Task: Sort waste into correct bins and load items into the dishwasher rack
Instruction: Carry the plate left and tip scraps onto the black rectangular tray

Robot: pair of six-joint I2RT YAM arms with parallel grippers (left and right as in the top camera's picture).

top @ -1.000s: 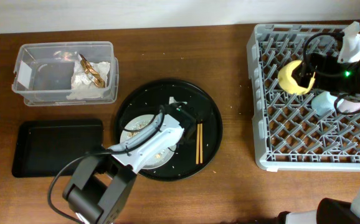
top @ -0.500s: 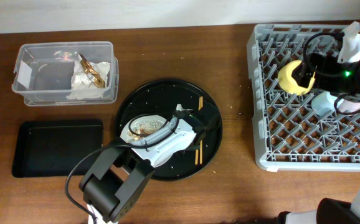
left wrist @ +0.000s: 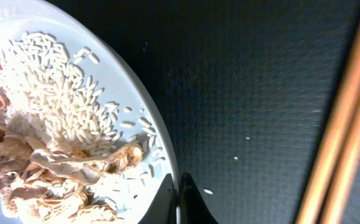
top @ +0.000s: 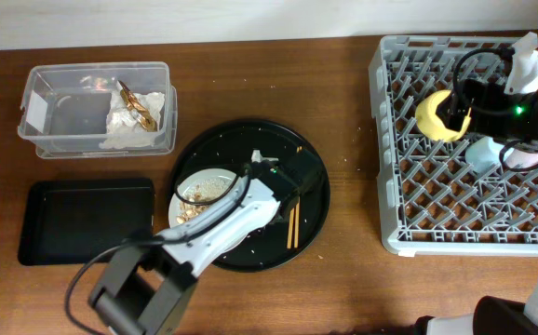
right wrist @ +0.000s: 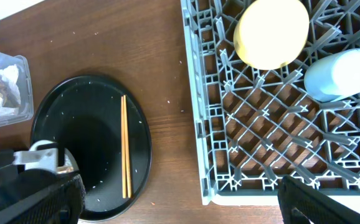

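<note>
Currently the round black speckled tray point(top: 222, 140) sits mid-counter point(top: 343, 93), and everything else is placed around it. On it, in the half nearer the clear tub point(top: 97, 67), lies the white plate point(top: 187, 179), its outer edge reaching the tray's rim. White rice grains point(left wrist: 49, 81) and tan scraps point(left wrist: 74, 168) are heaped on the plate, and loose grains are scattered over the tray's dark surface. The left pincer point(left wrist: 179, 200) is clenched on the plate's rim, on the side facing the tray's centre, with its fingertips drawn together at the rim. The wooden chopsticks point(top: 292, 221) lie side by side on the tray's other half, toward the dishwasher rack point(top: 385, 140) and apart from the plate.

The clear tub stands off the tray, beyond its upper-left edge in the overhead view. It holds a crumpled white napkin point(top: 120, 123) with a tan stick-like scrap point(top: 137, 104) on top. The shallow black tray point(top: 83, 223) lies just beside the round tray's left edge.

The rack stands apart from the round tray on its right. In it are the yellow bowl point(top: 437, 116), the light-blue cup point(top: 483, 152) near the bowl, and the pink cup point(top: 532, 159), partly hidden by the right arm. The right pincer point(right wrist: 180, 186) hangs above the rack, its fingers spread wide and gripping nothing.
</note>
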